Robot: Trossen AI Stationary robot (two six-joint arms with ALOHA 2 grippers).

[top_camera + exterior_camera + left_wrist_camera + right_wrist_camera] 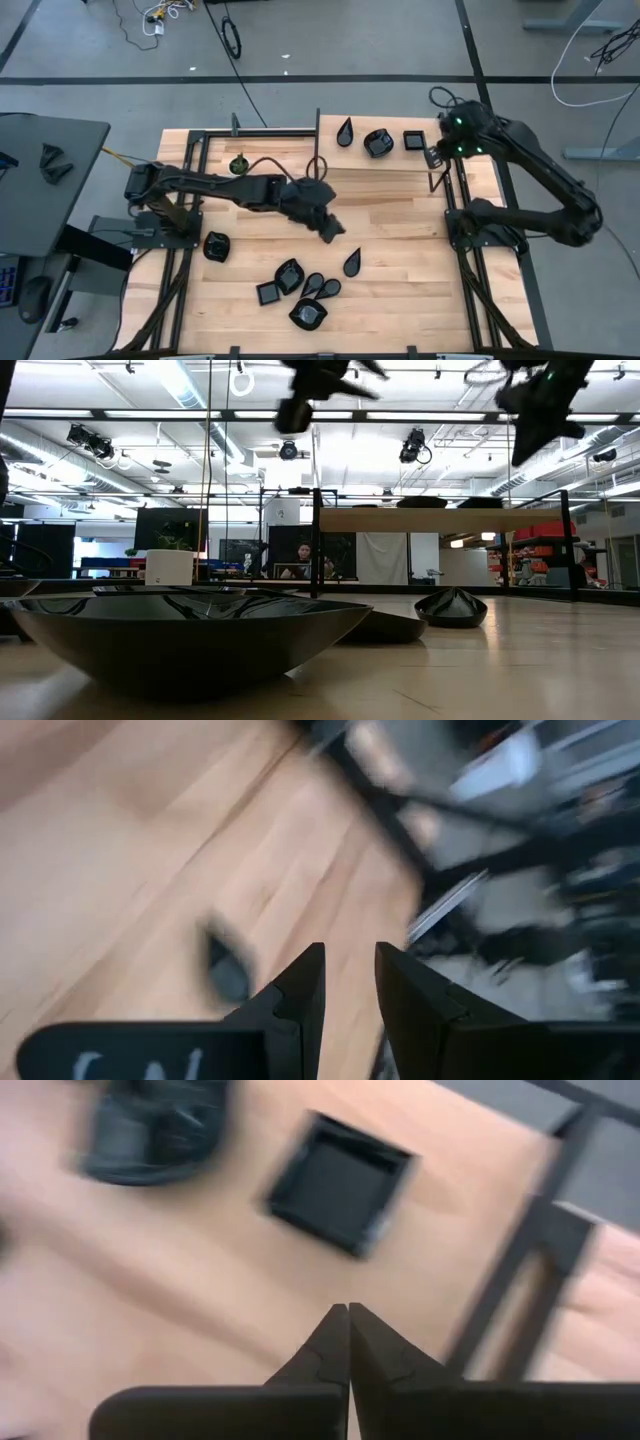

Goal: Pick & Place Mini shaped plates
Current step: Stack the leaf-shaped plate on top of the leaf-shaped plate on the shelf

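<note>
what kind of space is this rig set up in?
Looks like an open industrial lab or workshop: exposed ceiling ducts and strip lights in the low view, bare concrete floor with loose cables, and a wooden table in a metal frame.

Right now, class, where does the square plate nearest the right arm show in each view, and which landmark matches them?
High view: square plate, right end of the row of three along the picture's top.
Low view: not identifiable.
Left wrist view: not in it.
Right wrist view, just beyond the shut right gripper.
Landmark: the rounded plate beside it, in high and right wrist views.
</note>
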